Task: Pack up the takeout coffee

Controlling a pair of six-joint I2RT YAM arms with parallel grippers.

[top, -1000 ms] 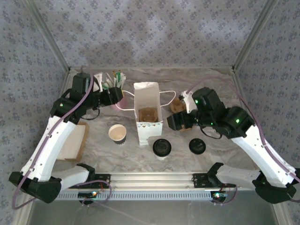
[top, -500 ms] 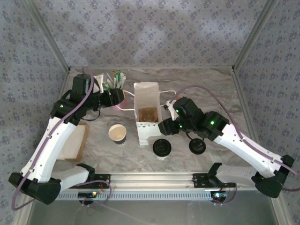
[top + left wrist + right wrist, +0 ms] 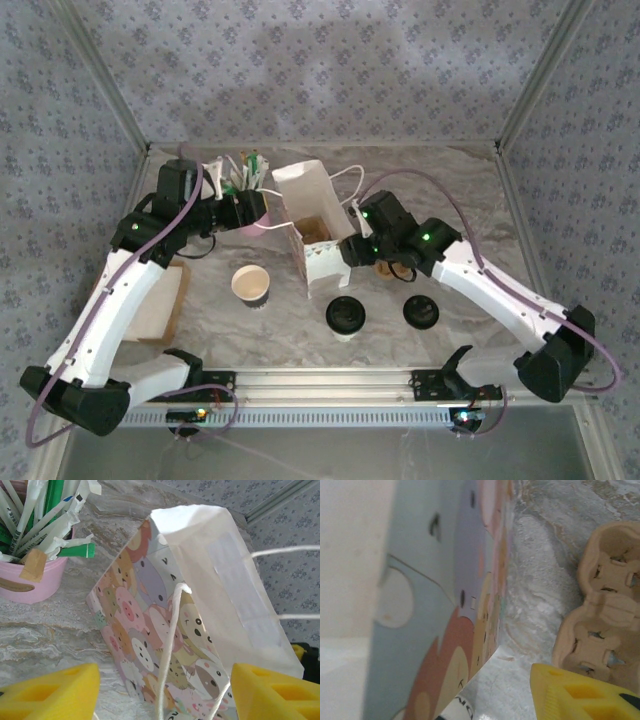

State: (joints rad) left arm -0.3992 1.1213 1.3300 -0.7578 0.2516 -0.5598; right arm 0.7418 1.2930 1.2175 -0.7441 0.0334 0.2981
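The paper bag [image 3: 315, 225] leans at the middle of the table [image 3: 450, 190]. The left tool [image 3: 162, 682] gapes wide around its string handle [image 3: 172, 625]. The right tool [image 3: 347, 250] sits against the bag's side; whether it grips, I cannot tell.

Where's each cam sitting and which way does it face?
Top external: above and behind the bases, looking down at the table; left arm and right arm show.
Left wrist: on left arm, facing paper bag and pink straw cup; both yellow fingers show.
Right wrist: on right arm, close on the bag's printed side, cup carrier beside; one yellow finger shows.
All three share the bag.
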